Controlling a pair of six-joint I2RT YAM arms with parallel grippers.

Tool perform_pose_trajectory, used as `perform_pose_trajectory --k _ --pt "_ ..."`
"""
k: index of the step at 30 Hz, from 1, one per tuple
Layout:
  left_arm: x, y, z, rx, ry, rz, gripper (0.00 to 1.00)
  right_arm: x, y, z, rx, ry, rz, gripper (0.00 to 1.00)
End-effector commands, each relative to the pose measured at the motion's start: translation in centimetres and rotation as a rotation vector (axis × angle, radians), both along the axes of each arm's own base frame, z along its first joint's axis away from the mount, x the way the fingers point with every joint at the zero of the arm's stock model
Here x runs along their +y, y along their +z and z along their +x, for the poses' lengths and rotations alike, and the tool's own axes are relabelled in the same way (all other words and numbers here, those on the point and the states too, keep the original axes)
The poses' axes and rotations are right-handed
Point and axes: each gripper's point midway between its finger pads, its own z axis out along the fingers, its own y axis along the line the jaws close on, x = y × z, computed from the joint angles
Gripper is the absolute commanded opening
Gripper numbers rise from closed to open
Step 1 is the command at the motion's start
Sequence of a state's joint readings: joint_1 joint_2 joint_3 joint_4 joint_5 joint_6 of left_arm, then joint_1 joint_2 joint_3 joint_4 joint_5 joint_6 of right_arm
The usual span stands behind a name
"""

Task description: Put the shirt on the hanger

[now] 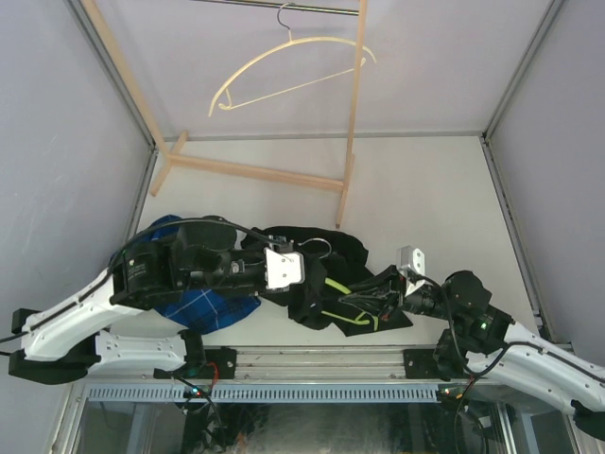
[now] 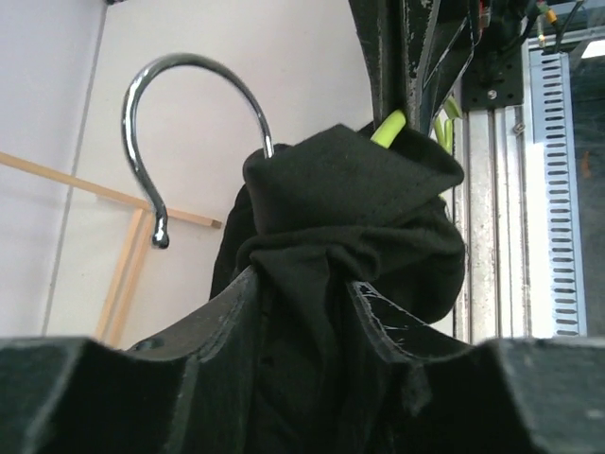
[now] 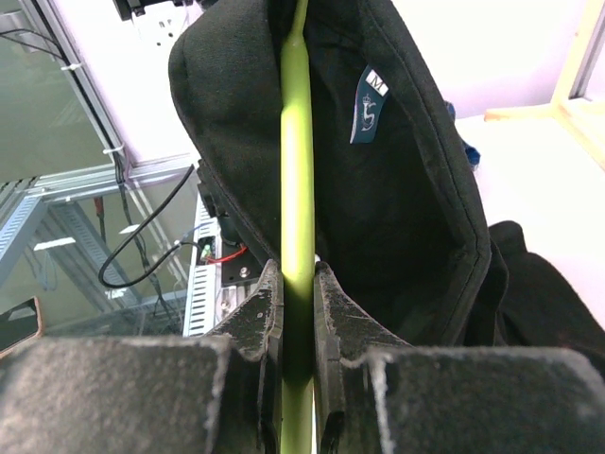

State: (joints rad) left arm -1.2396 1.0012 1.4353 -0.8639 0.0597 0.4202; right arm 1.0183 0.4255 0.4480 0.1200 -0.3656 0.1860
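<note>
We saw the black shirt bunched in a heap at the middle of the desk's near edge, draped partly over the lime-green hanger. The left gripper was closing on a thick fold of the shirt's fabric just below the hanger's metal hook, which stood clear of the cloth. The right gripper had its fingers pinched tight on the hanger's green bar, with the shirt's collar and its size label hanging around that bar. A blue plaid shirt lay toward the near left corner. A cream hanger hung on the wooden rack along the far edge.
</note>
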Motion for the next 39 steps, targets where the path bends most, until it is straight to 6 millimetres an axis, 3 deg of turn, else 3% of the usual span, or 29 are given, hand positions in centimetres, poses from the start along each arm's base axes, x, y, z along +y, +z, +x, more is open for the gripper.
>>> perform_pose_trajectory --k 1,4,8,14,17,22,25,31,35,39 --pt "-0.7 0.3 -1.0 0.021 -0.062 -0.017 0.34 -0.5 5.9 -0.9 -0.095 0.025 0.162 0.00" --pt "-0.6 0.3 -1.0 0.018 -0.059 -0.017 0.19 -0.5 5.7 -0.5 -0.090 0.006 0.150 0.00" --pt "0.1 0.5 -0.6 0.003 -0.032 -0.024 0.01 -1.3 5.4 0.5 -0.078 -0.067 0.142 0.13" --pt "1.9 0.2 -0.2 -0.012 0.029 -0.026 0.00 -4.6 5.6 2.7 -0.042 -0.274 0.139 0.40" --pt "3.0 0.0 0.3 -0.028 0.077 -0.045 0.00 -7.1 5.3 4.1 0.023 -0.415 0.152 0.46" --pt "4.7 0.8 1.4 -0.093 0.161 -0.134 0.00 -9.9 3.0 5.6 0.182 -0.579 0.149 0.50" --pt "5.7 1.4 2.1 -0.155 0.202 -0.189 0.00 -9.4 1.3 5.7 0.283 -0.585 0.110 0.52" --pt "5.9 1.8 0.5 -0.302 0.040 -0.230 0.00 -5.3 -2.0 5.3 0.414 -0.469 -0.076 0.53" --pt "6.1 1.2 -0.4 -0.348 -0.035 -0.205 0.00 -3.1 -2.5 5.1 0.469 -0.367 -0.109 0.53" --pt "6.0 0.6 -0.6 -0.353 -0.061 -0.176 0.00 -1.8 -1.5 5.3 0.463 -0.294 -0.079 0.53"
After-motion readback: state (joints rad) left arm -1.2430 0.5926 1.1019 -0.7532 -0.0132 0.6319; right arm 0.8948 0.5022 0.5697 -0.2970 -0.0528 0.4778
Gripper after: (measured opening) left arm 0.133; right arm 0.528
